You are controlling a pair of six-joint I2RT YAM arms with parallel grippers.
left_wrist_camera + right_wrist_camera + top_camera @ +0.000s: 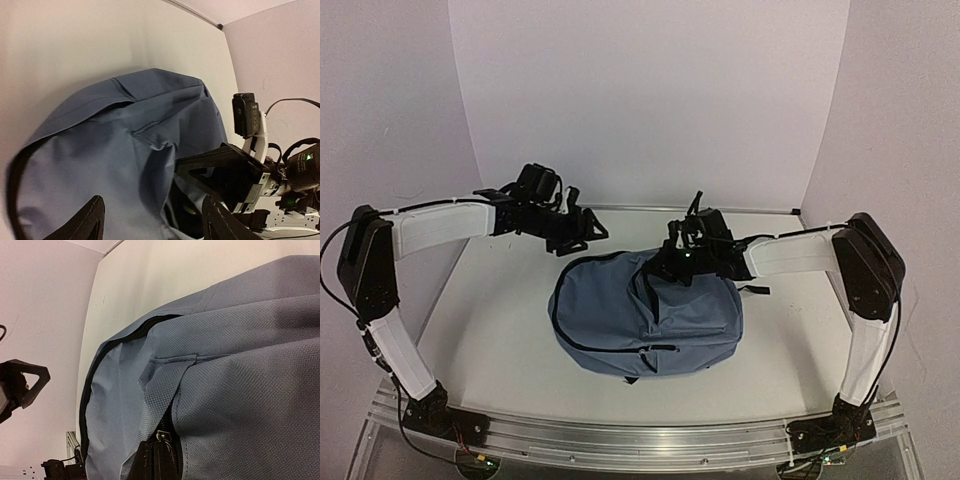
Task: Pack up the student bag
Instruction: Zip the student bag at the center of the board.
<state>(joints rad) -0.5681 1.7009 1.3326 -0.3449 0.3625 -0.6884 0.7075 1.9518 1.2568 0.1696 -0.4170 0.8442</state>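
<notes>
Top external: student bag [620, 320], contents hidden.

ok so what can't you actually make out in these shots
Inside of the student bag: top view, its own fabric covers it.
Right tool fingers: right wrist view, bases cut by the bottom edge; a grip on the zipper pull is unclear.
Left tool fingers: left wrist view, bases cut by the bottom edge.

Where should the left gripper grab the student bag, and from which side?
The student bag lies flat, its smooth panels hard to pinch, so probably take the fabric lip along the pocket zipper at its back edge, next to the right gripper, coming from above.
</notes>
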